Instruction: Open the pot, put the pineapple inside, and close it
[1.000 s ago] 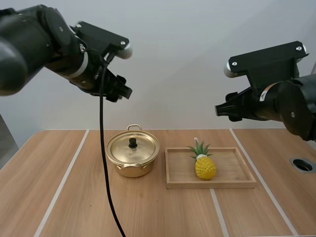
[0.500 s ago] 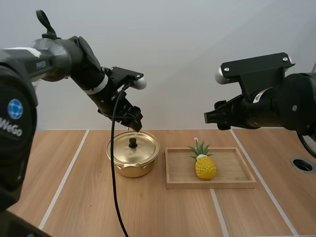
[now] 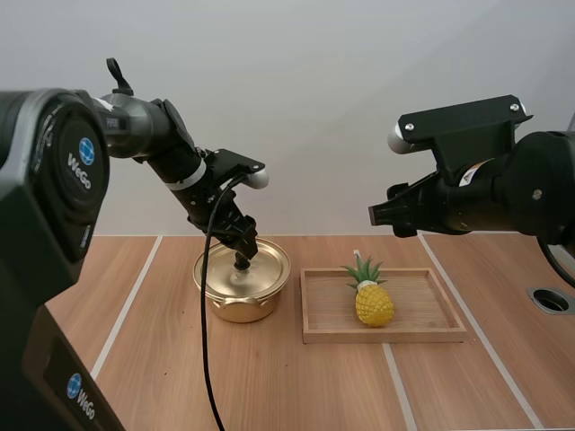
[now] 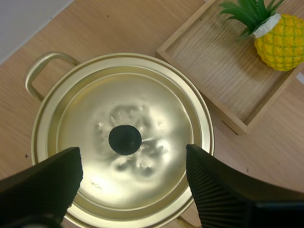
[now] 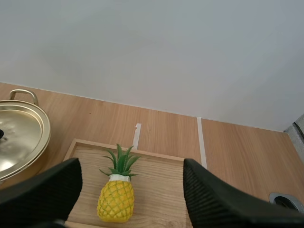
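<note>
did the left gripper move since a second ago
Yes. The left black two-fingered gripper has come down and rightward in the high view, now open at the black knob on the lid of the gold metal pot.

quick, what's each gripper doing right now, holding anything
Left gripper: open, holding nothing, over the lid knob.
Right gripper: open, holding nothing.

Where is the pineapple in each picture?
High view: the pineapple is in the tray, right of the pot.
Left wrist view: pineapple in the tray, beside the pot.
Right wrist view: pineapple in the tray, pot alongside.
Shared landmark: the tray.
</note>
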`<state>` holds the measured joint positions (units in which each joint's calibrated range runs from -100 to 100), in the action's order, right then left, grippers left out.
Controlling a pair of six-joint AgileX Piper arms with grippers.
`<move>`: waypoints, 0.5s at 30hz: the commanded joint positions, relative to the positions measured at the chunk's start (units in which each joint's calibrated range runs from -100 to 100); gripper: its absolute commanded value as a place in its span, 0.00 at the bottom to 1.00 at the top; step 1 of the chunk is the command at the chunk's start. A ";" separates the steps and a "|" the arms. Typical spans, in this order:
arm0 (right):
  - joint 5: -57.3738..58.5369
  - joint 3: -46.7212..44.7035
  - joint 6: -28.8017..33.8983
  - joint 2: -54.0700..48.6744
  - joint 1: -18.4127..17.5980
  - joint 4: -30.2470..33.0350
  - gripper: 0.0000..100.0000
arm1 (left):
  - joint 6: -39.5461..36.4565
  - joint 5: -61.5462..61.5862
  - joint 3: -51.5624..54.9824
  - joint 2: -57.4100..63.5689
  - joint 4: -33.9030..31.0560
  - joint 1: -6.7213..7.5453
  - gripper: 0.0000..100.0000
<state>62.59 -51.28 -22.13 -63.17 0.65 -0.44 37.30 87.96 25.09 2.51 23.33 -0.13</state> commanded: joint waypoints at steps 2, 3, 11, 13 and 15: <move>0.77 0.63 -0.52 -0.15 -0.15 -0.36 1.00 | 1.43 -1.30 -1.45 -1.91 -0.06 2.11 1.00; 0.98 0.63 -0.52 -0.15 -0.15 -0.27 1.00 | 1.43 -1.30 -1.82 -2.38 -0.06 2.64 1.00; 2.76 0.63 -0.63 -0.15 -0.15 0.44 1.00 | -2.47 -0.40 -7.29 -5.71 -6.89 4.34 1.00; 2.76 0.63 -0.63 -0.15 -0.15 0.44 1.00 | -3.03 -0.34 -7.36 -5.71 -9.09 4.34 1.00; 2.58 0.63 -0.63 -0.15 -0.15 0.44 1.00 | -3.03 1.40 -7.36 -5.71 -9.29 4.34 1.00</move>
<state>65.08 -51.28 -22.23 -63.17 0.65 0.00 35.03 87.51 18.35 -3.12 15.02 4.03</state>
